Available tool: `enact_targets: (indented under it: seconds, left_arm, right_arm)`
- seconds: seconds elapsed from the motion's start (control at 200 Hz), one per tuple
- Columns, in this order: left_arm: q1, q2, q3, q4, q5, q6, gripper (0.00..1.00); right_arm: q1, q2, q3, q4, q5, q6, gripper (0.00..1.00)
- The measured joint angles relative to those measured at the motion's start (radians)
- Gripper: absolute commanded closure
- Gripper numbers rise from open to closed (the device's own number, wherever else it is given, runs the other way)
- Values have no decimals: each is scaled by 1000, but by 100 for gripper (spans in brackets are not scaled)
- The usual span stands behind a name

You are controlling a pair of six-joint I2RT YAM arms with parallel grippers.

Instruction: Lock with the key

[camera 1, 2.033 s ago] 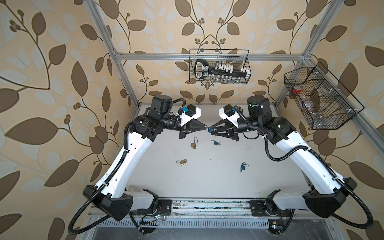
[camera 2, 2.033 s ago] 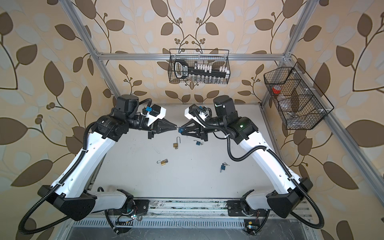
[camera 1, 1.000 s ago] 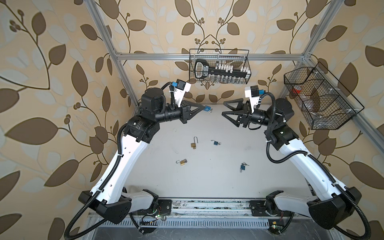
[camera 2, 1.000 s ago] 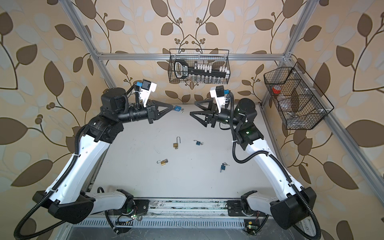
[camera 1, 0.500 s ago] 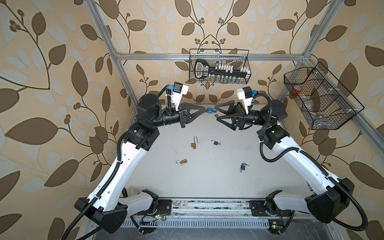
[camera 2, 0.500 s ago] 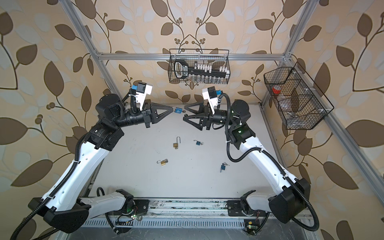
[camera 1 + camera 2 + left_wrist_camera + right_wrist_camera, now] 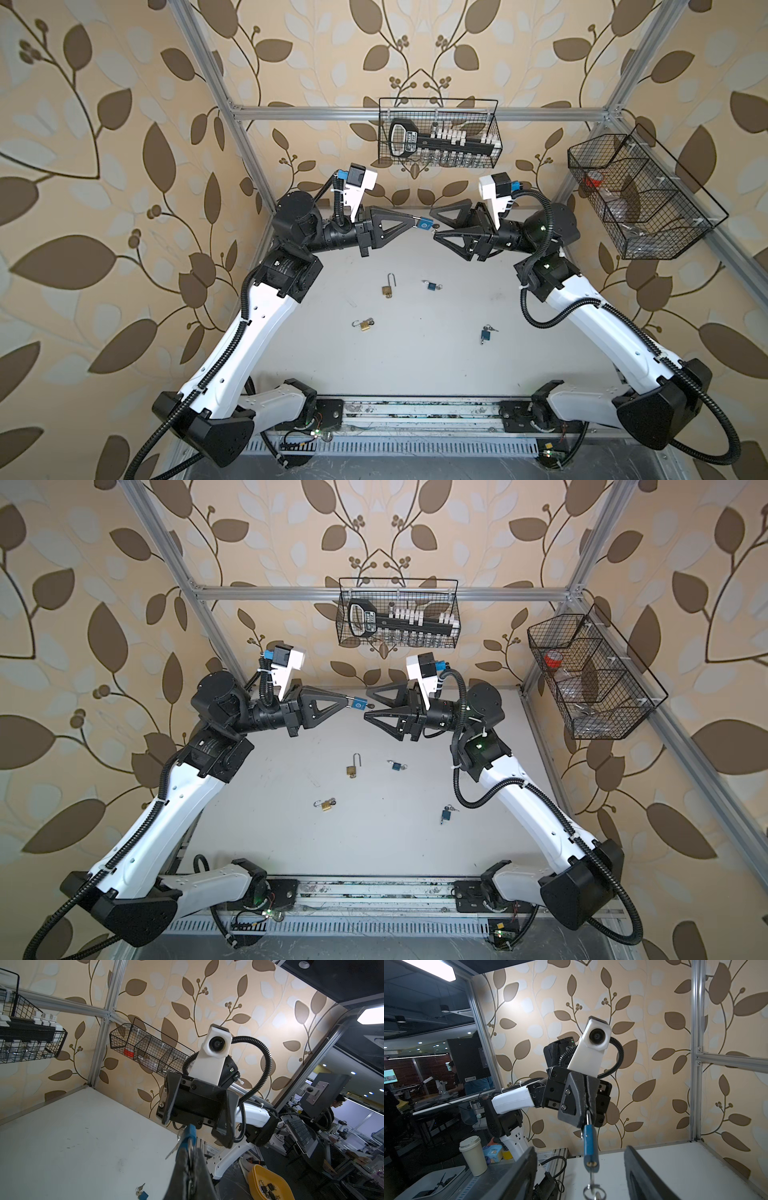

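In both top views my left gripper (image 7: 414,223) (image 7: 347,702) is shut on the shackle of a small blue padlock (image 7: 424,225) (image 7: 358,705), held in the air above the back of the table. A key (image 7: 591,1175) sticks out of the padlock's (image 7: 589,1145) base, with a key ring (image 7: 591,1191) hanging from it. My right gripper (image 7: 434,225) (image 7: 580,1148) faces the left one. It is open, with one finger on either side of the padlock's keyed end and neither touching it. In the left wrist view the padlock (image 7: 188,1134) pokes out beyond the shut left gripper (image 7: 190,1147).
Several other padlocks lie on the white table (image 7: 415,365): two brass ones (image 7: 387,289) (image 7: 365,324) and two blue ones with keys (image 7: 431,285) (image 7: 485,333). A wire basket (image 7: 438,133) hangs on the back wall and another (image 7: 640,195) on the right wall.
Both arms drew apart, then swung in towards each other again. The right gripper's fingers now straddle the padlock's keyed end and have opened wide. The left gripper stays shut on the shackle.
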Motion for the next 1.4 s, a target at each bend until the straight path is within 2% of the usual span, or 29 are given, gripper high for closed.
enact_targets:
  seconds: [0.14,0.835,0.975,1.4]
  left_arm:
    - [0,0,-3,23,13,-12,100]
    - [0,-3,-3,29,30,-15,100]
    - [0,-6,-3,27,30,-14,100]
    - [-13,-4,-1,14,43,-9,100]
  right_arm:
    - [20,13,8,-14,-14,-9,56]
    - [27,15,19,-32,-3,-3,86]
    - [27,15,19,-33,3,1,100]
    - [28,15,40,-83,-11,-7,100]
